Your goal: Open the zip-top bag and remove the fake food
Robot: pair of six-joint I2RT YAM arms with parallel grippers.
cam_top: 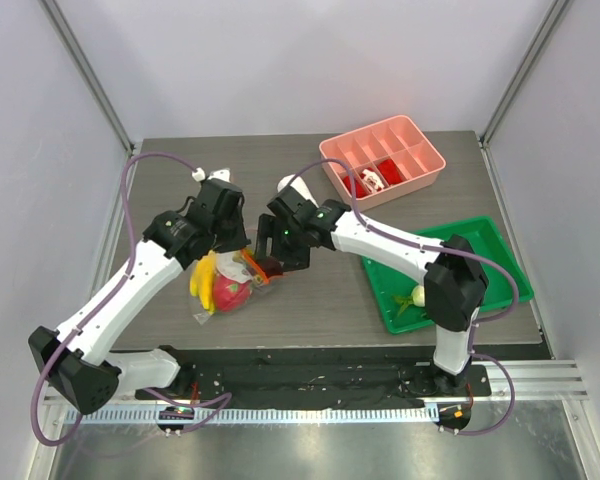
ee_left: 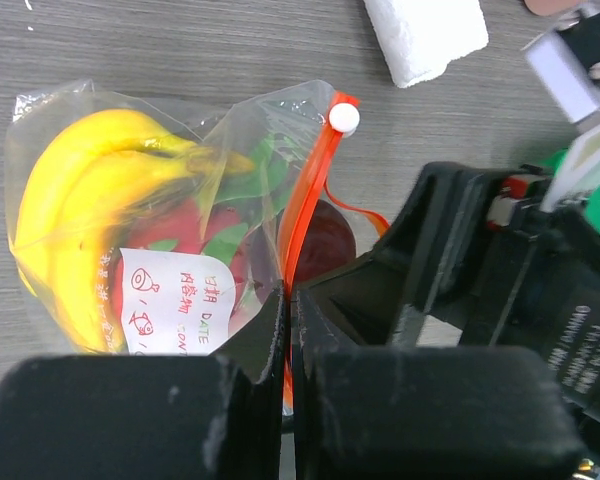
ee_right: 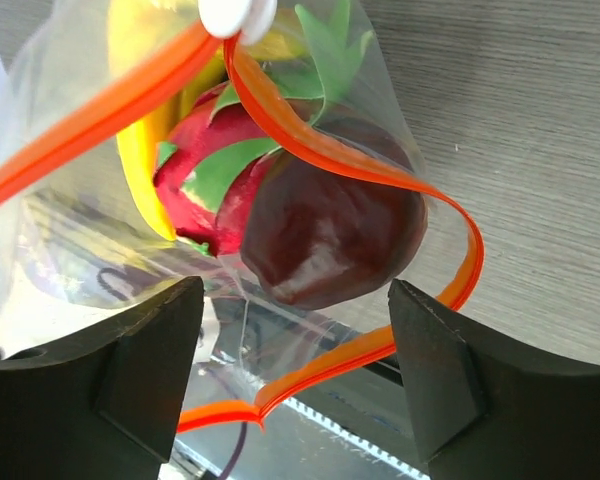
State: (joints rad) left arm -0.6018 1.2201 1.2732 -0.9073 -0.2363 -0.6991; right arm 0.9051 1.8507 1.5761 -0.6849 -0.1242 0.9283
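The clear zip-top bag (cam_top: 220, 292) lies at the table's front left, with its orange-red zip strip (ee_left: 308, 190) parted into an open loop (ee_right: 450, 290). Inside it are two yellow bananas (ee_left: 80, 190), a pink-red dragon fruit with green leaves (ee_right: 195, 185) and a dark red fruit (ee_right: 330, 230) at the mouth. My left gripper (ee_left: 289, 300) is shut on the zip strip. My right gripper (ee_right: 295, 370) is open, with its fingers either side of the bag mouth, just short of the dark red fruit. A white oblong vegetable (cam_top: 417, 296) and a green pepper (cam_top: 400, 306) lie in the green tray (cam_top: 480, 240).
A pink divided tray (cam_top: 420, 140) with small red-and-white pieces stands at the back right. A rolled white towel (ee_left: 425, 35) lies just beyond the bag. Both arms crowd together over the bag at the table's middle left.
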